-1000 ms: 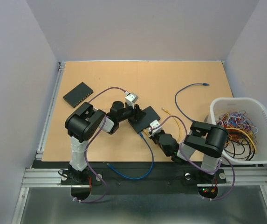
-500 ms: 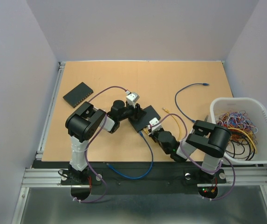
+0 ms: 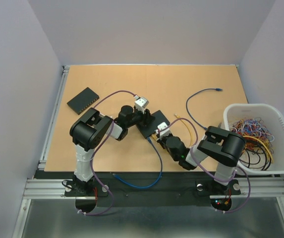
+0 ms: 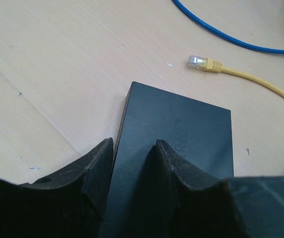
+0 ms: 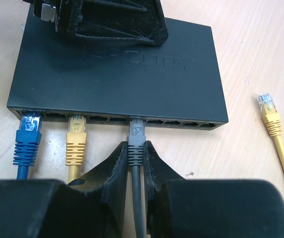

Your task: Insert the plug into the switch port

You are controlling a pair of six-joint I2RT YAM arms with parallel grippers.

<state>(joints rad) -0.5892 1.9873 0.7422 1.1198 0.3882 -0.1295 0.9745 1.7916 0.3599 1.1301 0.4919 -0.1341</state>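
Observation:
The black switch [image 3: 154, 124] lies flat mid-table, its port row facing my right arm. My right gripper [image 5: 136, 145] [image 3: 159, 133] is shut on the grey plug [image 5: 136, 136], fingers pinching its ribbed boot. The plug's clear tip sits in the mouth of a middle port on the switch [image 5: 117, 74]. A blue plug [image 5: 28, 136] and a yellow plug [image 5: 76, 139] sit in ports to its left. My left gripper [image 4: 134, 144] [image 3: 145, 118] grips the switch [image 4: 181, 144] at its far edge, with one finger on its top and one against its side.
A loose yellow plug [image 5: 268, 106] [image 4: 201, 62] lies right of the switch, near a blue cable [image 4: 221, 34]. A second black switch [image 3: 83, 100] sits at the far left. A white basket [image 3: 280, 119] of cables stands at the right edge.
My right arm has slid up and left toward the switch, carrying the grey plug up to the port row. The left gripper and the switch have shifted slightly.

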